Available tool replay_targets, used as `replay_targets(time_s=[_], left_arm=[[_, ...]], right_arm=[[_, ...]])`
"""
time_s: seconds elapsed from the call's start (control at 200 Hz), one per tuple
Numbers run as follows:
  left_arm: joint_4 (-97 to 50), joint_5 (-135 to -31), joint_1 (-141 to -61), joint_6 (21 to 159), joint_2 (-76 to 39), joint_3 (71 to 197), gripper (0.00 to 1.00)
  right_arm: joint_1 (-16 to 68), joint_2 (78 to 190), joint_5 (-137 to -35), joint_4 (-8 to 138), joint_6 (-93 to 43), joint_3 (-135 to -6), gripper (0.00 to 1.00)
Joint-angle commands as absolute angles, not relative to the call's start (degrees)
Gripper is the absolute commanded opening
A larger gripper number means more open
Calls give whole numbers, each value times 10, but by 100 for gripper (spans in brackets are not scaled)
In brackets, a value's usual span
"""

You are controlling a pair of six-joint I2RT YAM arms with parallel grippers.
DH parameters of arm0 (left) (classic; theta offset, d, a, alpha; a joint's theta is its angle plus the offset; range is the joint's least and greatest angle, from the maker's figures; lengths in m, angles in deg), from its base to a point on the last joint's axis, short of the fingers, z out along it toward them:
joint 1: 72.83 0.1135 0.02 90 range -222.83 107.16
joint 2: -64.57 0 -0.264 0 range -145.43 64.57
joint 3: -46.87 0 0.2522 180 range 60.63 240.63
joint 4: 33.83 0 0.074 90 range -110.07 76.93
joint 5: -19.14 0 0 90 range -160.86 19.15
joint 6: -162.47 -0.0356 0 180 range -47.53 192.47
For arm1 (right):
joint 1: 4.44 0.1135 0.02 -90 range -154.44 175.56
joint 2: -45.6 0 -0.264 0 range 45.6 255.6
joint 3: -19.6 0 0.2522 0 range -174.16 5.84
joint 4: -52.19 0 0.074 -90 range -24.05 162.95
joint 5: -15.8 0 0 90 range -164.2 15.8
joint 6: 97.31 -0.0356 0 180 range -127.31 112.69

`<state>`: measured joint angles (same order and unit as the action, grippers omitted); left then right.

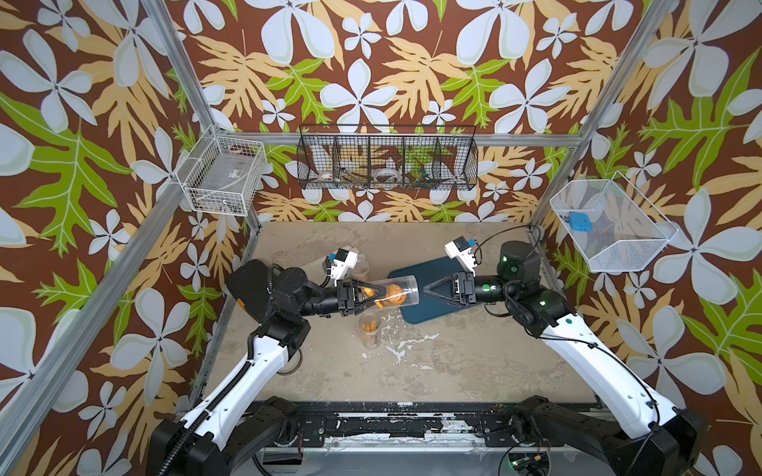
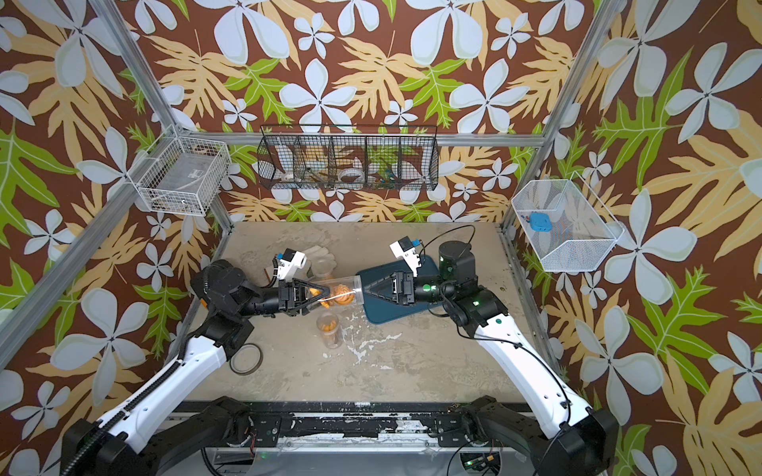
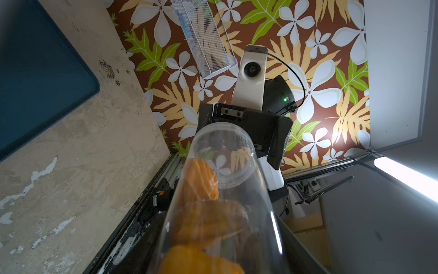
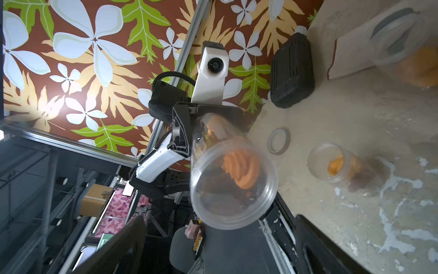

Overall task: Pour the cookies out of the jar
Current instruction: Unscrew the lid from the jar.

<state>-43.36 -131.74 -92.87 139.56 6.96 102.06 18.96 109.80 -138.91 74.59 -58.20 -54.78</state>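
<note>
- Both top views: the left pincer (image 1: 380,293) (image 2: 325,293) is clamped on a clear jar (image 1: 406,293) (image 2: 350,291). The jar lies level in the air above the counter (image 1: 474,350), with its mouth turned toward the right pincer (image 1: 422,291) (image 2: 365,290). The cookies (image 1: 393,294) (image 2: 344,296), orange and brown, sit inside the jar. Its mouth overlaps the edge of a dark blue tray (image 1: 424,315). Whether the right pincer's tips touch the rim cannot be told from above. A second jar (image 1: 369,329) holding orange pieces stands upright on the counter, just in front of the held one. A lid ring (image 2: 246,359) lies near the left arm.
- Left wrist view: the jar (image 3: 227,161) runs away from the camera, the cookies (image 3: 199,182) piled toward its near end. Its open mouth faces the right pincer's black body. The tray (image 3: 35,71) lies flat on the counter.
- Right wrist view: the right pincer's fingers (image 4: 317,244) stand wide apart and grip nothing. The jar's mouth (image 4: 233,182), blurred, faces the camera with an orange swirl cookie (image 4: 241,168) inside. The second jar (image 4: 331,163) and lid ring (image 4: 279,140) rest on the counter beyond.
</note>
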Motion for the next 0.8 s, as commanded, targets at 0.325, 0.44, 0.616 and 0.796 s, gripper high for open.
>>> replay_targets(time_s=[0.325, 0.44, 0.616, 0.796], left_arm=[[-455, -1322, -929, 1224, 108, 1007, 53], [-459, -1322, -929, 1223, 109, 1011, 53], [-477, -1322, -929, 1238, 112, 1012, 53], [-478, -1324, -929, 1241, 115, 1010, 53]], right_arm=[[229, 1116, -1437, 746, -622, -570, 94], [236, 1126, -1436, 749, -629, -571, 92], [240, 1137, -1434, 744, -629, -576, 89], [243, 1152, -1435, 709, -649, -581, 87]])
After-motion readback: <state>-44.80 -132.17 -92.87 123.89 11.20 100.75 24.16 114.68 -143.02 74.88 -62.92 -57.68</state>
